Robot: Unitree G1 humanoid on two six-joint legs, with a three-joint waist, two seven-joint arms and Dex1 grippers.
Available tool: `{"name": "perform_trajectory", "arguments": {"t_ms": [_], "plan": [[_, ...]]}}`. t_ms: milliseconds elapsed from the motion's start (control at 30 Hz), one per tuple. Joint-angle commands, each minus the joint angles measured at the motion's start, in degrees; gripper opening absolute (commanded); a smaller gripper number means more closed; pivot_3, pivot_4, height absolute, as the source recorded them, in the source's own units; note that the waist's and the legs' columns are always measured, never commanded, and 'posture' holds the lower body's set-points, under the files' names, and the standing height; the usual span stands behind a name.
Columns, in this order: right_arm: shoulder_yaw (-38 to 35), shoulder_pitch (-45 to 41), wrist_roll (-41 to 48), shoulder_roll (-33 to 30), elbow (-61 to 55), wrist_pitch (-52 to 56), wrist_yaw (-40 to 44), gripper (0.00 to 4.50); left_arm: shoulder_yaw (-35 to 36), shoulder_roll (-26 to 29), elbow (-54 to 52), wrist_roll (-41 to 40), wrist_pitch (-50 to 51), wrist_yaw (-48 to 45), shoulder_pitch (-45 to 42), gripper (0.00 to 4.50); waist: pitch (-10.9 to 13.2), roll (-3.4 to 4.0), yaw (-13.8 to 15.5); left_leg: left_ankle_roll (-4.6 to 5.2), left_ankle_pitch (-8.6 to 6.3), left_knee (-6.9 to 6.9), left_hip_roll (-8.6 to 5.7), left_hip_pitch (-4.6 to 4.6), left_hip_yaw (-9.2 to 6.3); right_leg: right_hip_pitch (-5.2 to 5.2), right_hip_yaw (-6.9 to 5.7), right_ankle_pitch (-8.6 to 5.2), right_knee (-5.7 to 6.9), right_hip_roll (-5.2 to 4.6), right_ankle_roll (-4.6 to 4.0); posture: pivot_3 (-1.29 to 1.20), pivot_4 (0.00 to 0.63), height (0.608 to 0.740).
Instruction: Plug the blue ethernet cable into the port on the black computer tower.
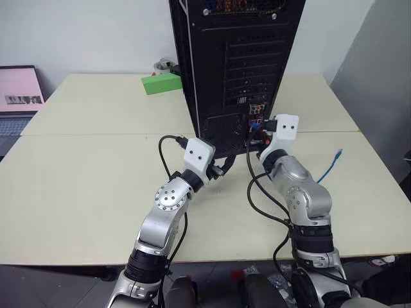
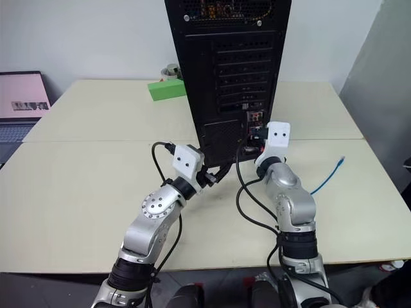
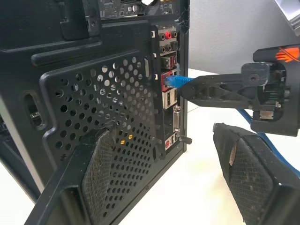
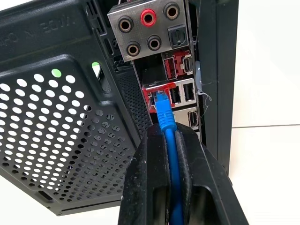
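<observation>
Laptop (image 1: pixel 19 96): at the far left edge of the counter (image 1: pixel 77 186), screen lit; no part in the task.
Green block (image 1: pixel 160 83): on the far half of the counter, just left of the tower; idle.
Left gripper (image 1: pixel 221 168): jaws apart and empty, one finger (image 3: pixel 101 173) lying against the perforated rear panel low down, the other clear of it. Judged a steadying post, placed so the case does not slide when the plug is pushed.
Black computer tower (image 1: pixel 218 77): upright at mid-counter, toward the far side, rear panel turned to the robot, which puts the sockets within reach.
Connector cluster (image 4: pixel 168 75): recessed rear plate holding round audio jacks, red and silver sockets, and the port.
Port (image 4: pixel 155 96): red-framed, mid-cluster; the plug tip stands in its mouth. Whether it has clicked home cannot be told.
Right gripper (image 3: pixel 187 86): jaws clamped on the blue ethernet cable just behind the plug, aimed level at the port. The short hold judged to keep the plug stiff and aligned.
Blue ethernet cable (image 4: pixel 165 119): head at the port, body running back between the right jaws.
Cable slack (image 1: pixel 331 165): trails loose on the counter toward its right edge, the free end lifted.
</observation>
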Motion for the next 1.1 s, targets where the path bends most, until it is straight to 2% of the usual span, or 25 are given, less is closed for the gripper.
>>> {"name": "perform_trajectory", "arguments": {"t_ms": [33, 267, 333, 367, 633, 867, 967, 1000, 1100], "plan": [[-0.58, -3.23, 0.47, -0.29, -0.75, -1.89, 0.67, 0.0, 0.21, 0.14, -1.94, 0.42, -0.91, -0.14, 0.06, 3.5, 0.0, 0.0, -0.18, 0.0, 0.0, 0.0, 0.0, 0.0, 0.0, 0.0, 0.0, 0.0, 0.0, 0.0, 0.0, 0.0, 0.15, 0.74], [1.42, -1.39, -0.28, -3.95, -1.87, -0.69, 3.88, 0.0, 0.67, 0.39, -1.71, 0.74, -1.2, -0.16, 0.28, 3.5, 0.0, 0.0, -0.48, 0.0, 0.0, 0.0, 0.0, 0.0, 0.0, 0.0, 0.01, 0.0, 0.0, 0.01, 0.0, 0.0, 0.15, 0.74], [2.02, -0.41, -0.41, -5.71, -2.9, 0.02, 5.1, 0.61, 0.92, 0.63, -1.61, 0.85, -1.34, -0.13, 0.32, 3.53, 0.0, 0.0, -0.45, 0.0, 0.0, 0.0, 0.0, -0.01, 0.0, 0.0, 0.01, 0.0, -0.01, 0.01, 0.0, 0.0, 0.15, 0.74], [2.3, 0.08, -0.57, -6.64, -3.4, 0.3, 5.73, 0.68, 1.08, 0.85, -1.51, 1.01, -1.53, -0.1, 0.34, 3.53, 0.0, 0.0, -0.38, 0.0, 0.0, -0.01, 0.0, -0.01, 0.0, 0.0, 0.01, 0.0, -0.01, 0.01, 0.0, 0.0, 0.15, 0.74], [1.04, 4.35, 2.55, -14.76, -10.07, 6.98, 12.18, 2.34, 3.45, 3.94, -3.91, -0.49, 0.98, -1.93, 1.16, 3.53, 0.0, 0.0, -0.15, 0.0, 0.0, -0.03, -0.02, -0.06, -0.01, 0.0, -0.01, 0.0, -0.07, -0.02, 0.0, 0.0, 0.15, 0.74], [-3.97, 6.28, 11.28, -23.87, -16.54, 9.54, 23.66, 3.68, 7.21, 15.56, -10.25, -3.78, 9.75, -10.27, 3.58, 3.53, 0.05, 0.04, -0.33, 0.01, 0.0, -0.07, -0.01, -0.06, 0.0, -0.04, -0.01, -0.01, -0.06, 0.0, 0.0, 0.0, 0.15, 0.74], [-6.24, 6.94, 14.2, -31.07, -15.05, 7.57, 32.54, 4.32, 11.56, 20.6, -11.97, -10.4, 11.34, -17.12, 4.29, 3.53, 0.07, 0.04, -0.29, 0.01, -0.01, -0.08, 0.0, -0.05, -0.01, -0.02, -0.02, -0.01, -0.1, 0.0, 0.0, 0.0, 0.15, 0.74], [-7.16, 7.33, 16.21, -33.74, -14.57, 6.96, 37.04, 4.47, 12.54, 22.51, -12.09, -11.9, 11.83, -19.36, 4.49, 3.53, 0.09, 0.04, -0.27, 0.01, -0.01, -0.08, -0.01, -0.05, 0.0, -0.01, -0.02, -0.01, -0.11, 0.0, 0.0, 0.0, 0.15, 0.74], [-8.25, 7.57, 18.6, -38.03, -12.62, 3.91, 44.23, 4.47, 14.09, 25.4, -11.87, -14.91, 12.64, -22.88, 4.59, 3.53, 0.13, 0.05, -0.21, 0.01, -0.01, -0.08, 0.0, -0.06, 0.02, -0.01, -0.02, -0.01, -0.15, -0.01, 0.0, 0.0, 0.15, 0.74]]}}
